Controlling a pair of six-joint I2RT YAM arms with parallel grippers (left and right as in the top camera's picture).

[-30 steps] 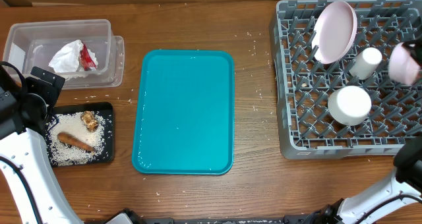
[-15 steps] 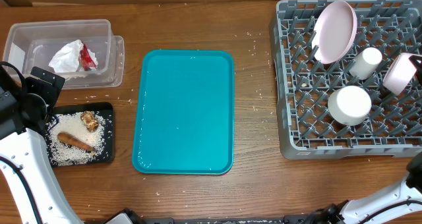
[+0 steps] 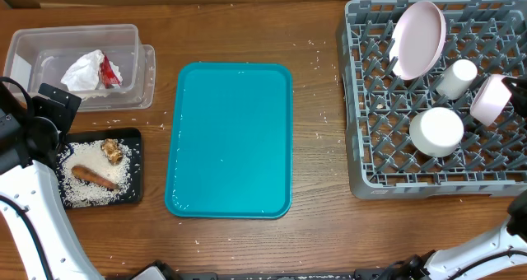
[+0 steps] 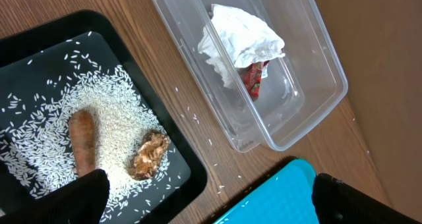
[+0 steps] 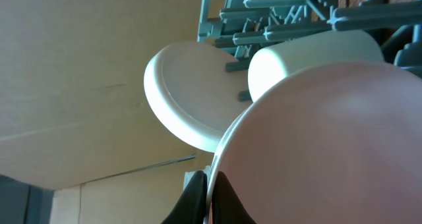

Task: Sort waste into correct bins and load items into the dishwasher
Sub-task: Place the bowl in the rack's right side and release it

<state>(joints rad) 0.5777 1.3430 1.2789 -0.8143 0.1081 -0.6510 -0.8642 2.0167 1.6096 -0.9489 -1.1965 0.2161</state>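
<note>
My right gripper is shut on the rim of a pale pink bowl, which hangs tilted over the right side of the grey dishwasher rack. In the overhead view this bowl sits beside the small white cup. A large plate stands on edge in the rack, and a second bowl lies upside down. My left gripper is open and empty, high above the black tray. That tray holds rice, a carrot and a brown lump. Crumpled paper lies in the clear tub.
A teal serving tray lies in the middle of the wooden table. Loose rice grains are scattered on the wood around it. The left arm fills the table's left edge beside the black tray.
The right gripper has carried the pink bowl along the rack's right edge, down and toward the near side. The left arm has not moved.
</note>
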